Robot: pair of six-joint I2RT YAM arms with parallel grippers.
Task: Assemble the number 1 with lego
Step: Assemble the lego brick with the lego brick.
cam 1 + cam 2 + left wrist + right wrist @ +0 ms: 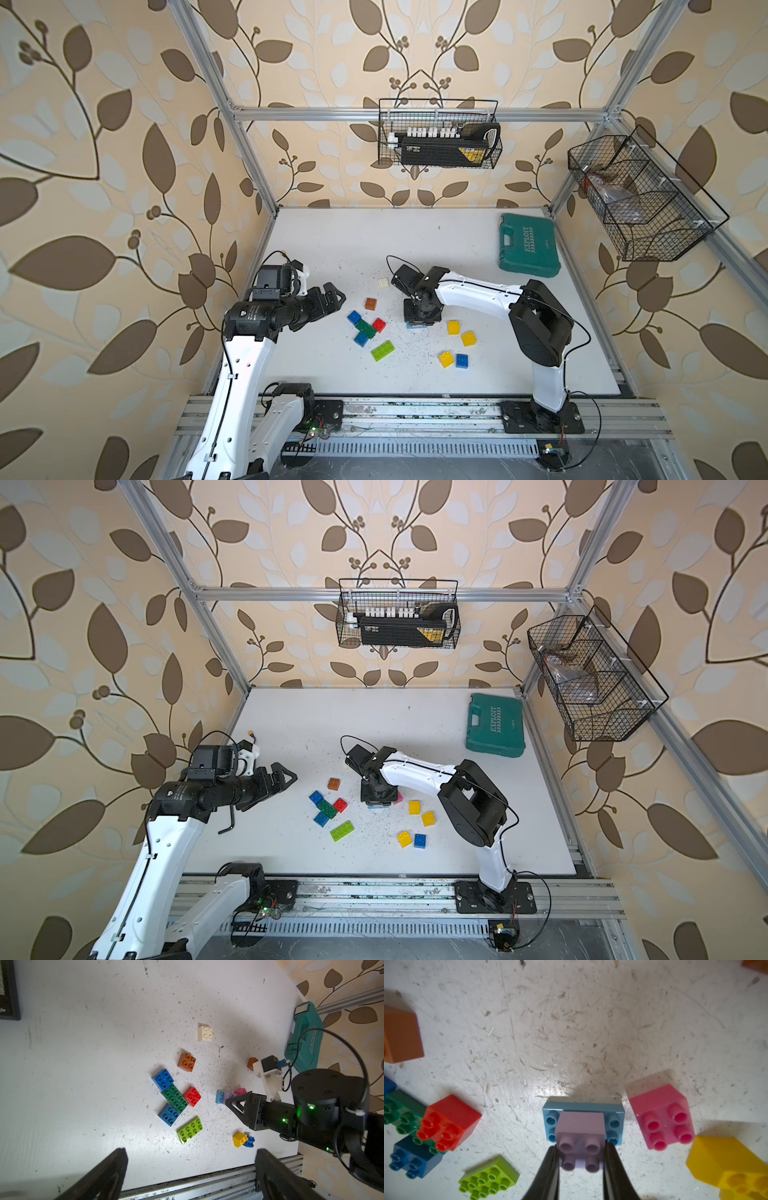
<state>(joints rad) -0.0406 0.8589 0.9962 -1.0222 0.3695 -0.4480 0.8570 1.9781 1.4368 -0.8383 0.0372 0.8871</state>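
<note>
My right gripper (580, 1153) is shut on a lilac square brick (581, 1132) that sits on top of a light blue longer brick (583, 1105) lying on the table. In a top view the right gripper (419, 318) points straight down mid-table and hides both bricks almost fully. A pink brick (662, 1118) lies right beside the light blue one. My left gripper (336, 297) hovers open and empty at the left, its fingers (116, 1163) wide apart high above the table. Loose lego lies between the arms: blue (354, 317), green (366, 328), red (378, 324), lime (382, 350).
A brown brick (371, 304) and a white brick (383, 283) lie farther back. Yellow bricks (454, 327) and a blue one (461, 360) lie under the right arm. A teal tool case (528, 245) sits at the back right. Wire baskets (440, 133) hang on the walls.
</note>
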